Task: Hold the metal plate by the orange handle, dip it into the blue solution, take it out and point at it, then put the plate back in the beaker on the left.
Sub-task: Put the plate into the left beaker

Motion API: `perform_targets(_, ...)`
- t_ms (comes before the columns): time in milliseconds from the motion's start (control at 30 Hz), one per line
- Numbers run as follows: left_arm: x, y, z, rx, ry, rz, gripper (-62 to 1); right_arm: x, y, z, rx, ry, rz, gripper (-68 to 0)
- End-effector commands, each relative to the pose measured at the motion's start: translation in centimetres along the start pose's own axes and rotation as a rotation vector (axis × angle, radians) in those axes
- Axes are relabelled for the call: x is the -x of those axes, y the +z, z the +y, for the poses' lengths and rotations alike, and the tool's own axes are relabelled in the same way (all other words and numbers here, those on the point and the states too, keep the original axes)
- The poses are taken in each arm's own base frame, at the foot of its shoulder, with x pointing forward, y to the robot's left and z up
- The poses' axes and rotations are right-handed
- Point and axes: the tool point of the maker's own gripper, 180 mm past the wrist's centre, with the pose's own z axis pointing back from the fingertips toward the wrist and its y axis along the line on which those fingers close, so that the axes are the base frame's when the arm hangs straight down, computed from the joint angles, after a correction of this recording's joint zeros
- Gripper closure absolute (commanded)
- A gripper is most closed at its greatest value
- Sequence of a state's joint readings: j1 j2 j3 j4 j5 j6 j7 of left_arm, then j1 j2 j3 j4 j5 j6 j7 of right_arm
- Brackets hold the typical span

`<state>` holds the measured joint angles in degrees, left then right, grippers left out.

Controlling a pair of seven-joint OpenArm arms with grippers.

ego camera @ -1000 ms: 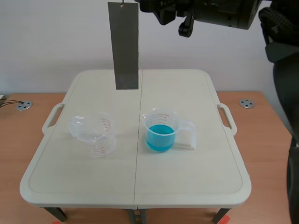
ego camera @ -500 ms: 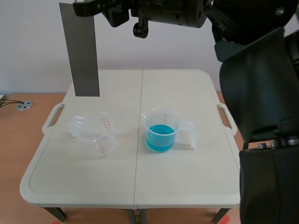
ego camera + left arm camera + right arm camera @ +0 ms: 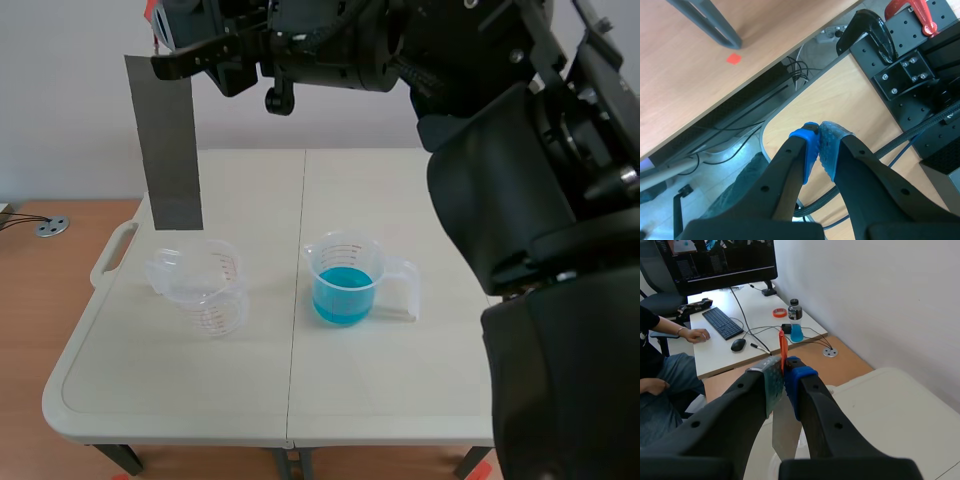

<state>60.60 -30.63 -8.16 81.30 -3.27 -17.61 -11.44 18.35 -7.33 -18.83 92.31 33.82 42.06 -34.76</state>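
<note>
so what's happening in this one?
The right gripper holds the grey metal plate by its orange handle. The plate hangs upright close to the empty beaker on the left, not yet in it. The beaker of blue solution stands apart, to the right. The left gripper is shut on nothing, away from both beakers.

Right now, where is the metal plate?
In the scene view, the metal plate hangs upright from the right gripper over the left half of the table, its lower edge just above the empty beaker.
</note>
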Motion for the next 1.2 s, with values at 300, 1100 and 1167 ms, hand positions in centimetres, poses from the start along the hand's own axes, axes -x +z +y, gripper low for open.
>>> perform_targets(300,-0.2,0.1,-0.1,0.000,0.009,-0.015,-2.1,0.0,-1.6,-1.0,-0.014,-0.034,-0.037,-1.3)
perform_targets(1100,-0.2,0.0,0.0,-0.001,0.009,-0.015,-2.1,6.7,-3.5,-1.9,-0.003,-0.090,0.084,-1.3)
perform_targets(1167,-0.2,0.0,0.0,-0.001,0.009,-0.015,-2.1,7.2,-3.6,-1.7,-0.008,-0.086,0.098,-1.3)
